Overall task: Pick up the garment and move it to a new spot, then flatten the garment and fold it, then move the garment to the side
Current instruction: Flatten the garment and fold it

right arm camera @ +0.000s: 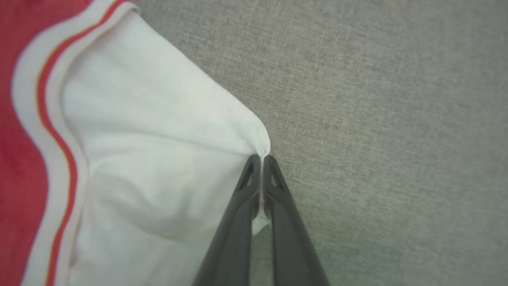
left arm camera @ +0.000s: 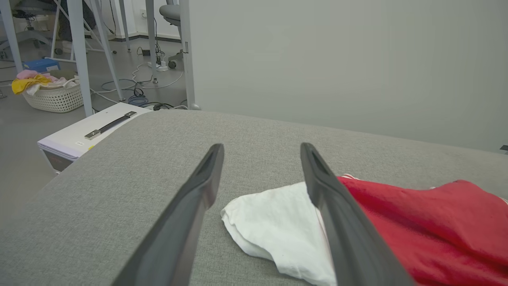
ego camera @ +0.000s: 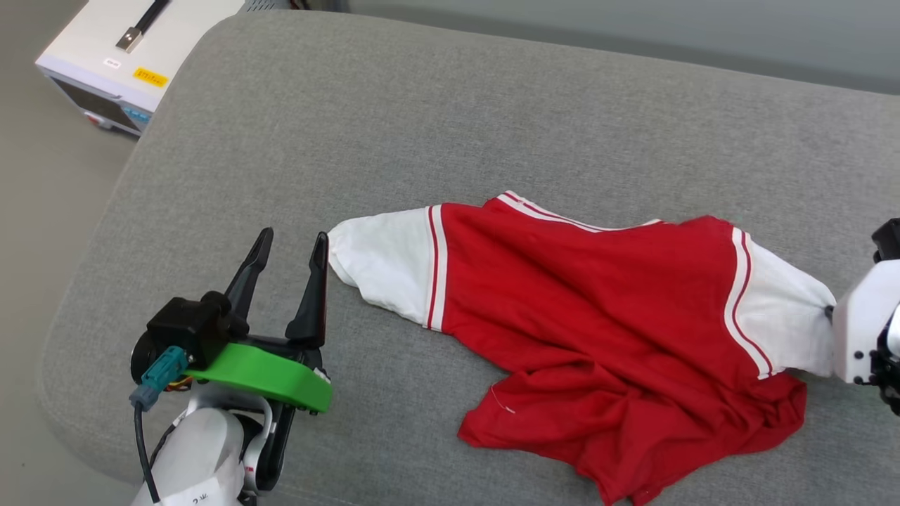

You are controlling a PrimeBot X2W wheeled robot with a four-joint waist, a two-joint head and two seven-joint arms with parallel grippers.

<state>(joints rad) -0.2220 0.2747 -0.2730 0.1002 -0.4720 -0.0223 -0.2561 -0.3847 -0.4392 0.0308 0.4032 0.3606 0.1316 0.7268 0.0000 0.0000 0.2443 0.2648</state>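
At far left a white box with a black handle [ego camera: 126, 56] stands on the floor beside the grey upholstered cushion [ego camera: 492, 105] that carries everything. Our left claw [ego camera: 294, 235] hovers low over the cushion with its two dark fingers spread wide and nothing between them, just beside the left-hand white sleeve [ego camera: 380, 263]. The garment [ego camera: 598, 302], a red jersey-style T-shirt with white short sleeves and red-white striped trim, lies rumpled across the cushion's middle and right. At the right-hand white sleeve [right arm camera: 158, 159] our right claw [right arm camera: 262, 157] is pinched shut on the very tip of the cloth.

We judge the pick-up half prepared. The left claw should straddle its sleeve's edge and take a deeper bite than the right one has. Then both should rise together so the shirt hangs level.

The right wrist view gives us the thin pinch itself, which the head view hides behind the pale wrist housing. The left wrist view adds a woven laundry basket [left arm camera: 53, 97] on the floor beyond.
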